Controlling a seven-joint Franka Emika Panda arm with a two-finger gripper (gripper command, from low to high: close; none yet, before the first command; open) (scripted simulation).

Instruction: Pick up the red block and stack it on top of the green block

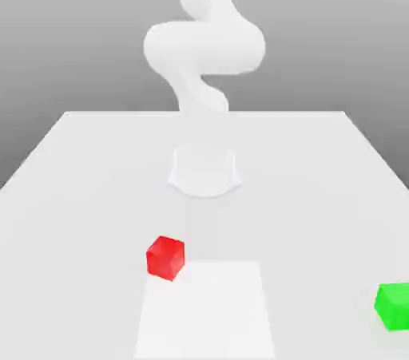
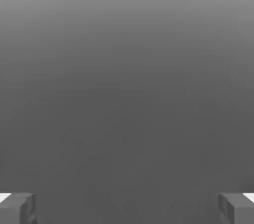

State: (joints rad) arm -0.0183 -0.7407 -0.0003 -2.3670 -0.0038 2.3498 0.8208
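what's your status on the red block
Hand open, empty. Red block on table, green block apart at exterior view's right. Nothing between them.

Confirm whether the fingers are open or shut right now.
Open. In the hand view the two grey fingers stand far apart at opposite edges, with nothing between them.

Flat, even light washes the whole scene, bright and soft, with no glare anywhere. The white table barely shades toward its far edge, and the pale arm's base almost melts into the tabletop, its edges hazy. The red block casts hardly any shadow. From the hand, the backdrop darkens smoothly from lighter grey to deeper grey.
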